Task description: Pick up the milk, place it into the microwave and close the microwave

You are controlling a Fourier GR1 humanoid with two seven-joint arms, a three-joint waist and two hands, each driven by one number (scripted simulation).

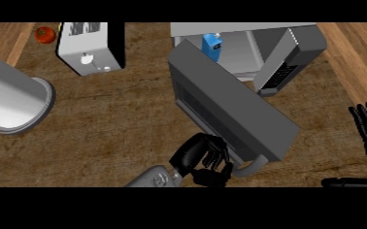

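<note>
The milk stood inside the microwave, whose door hung wide open. Your left hand, fingers curled together, lay against the door's free end beside its handle; you needed to push steadily along the door's swing. Your right hand rested right of the microwave, fingers apart.

We find the left robot hand low in the middle of the view. Its grey forearm enters from the lower edge, angled up to the right, and its fingers are curled inward. We note the right robot hand resting at the right edge, fingers straight, thumb apart below.
</note>
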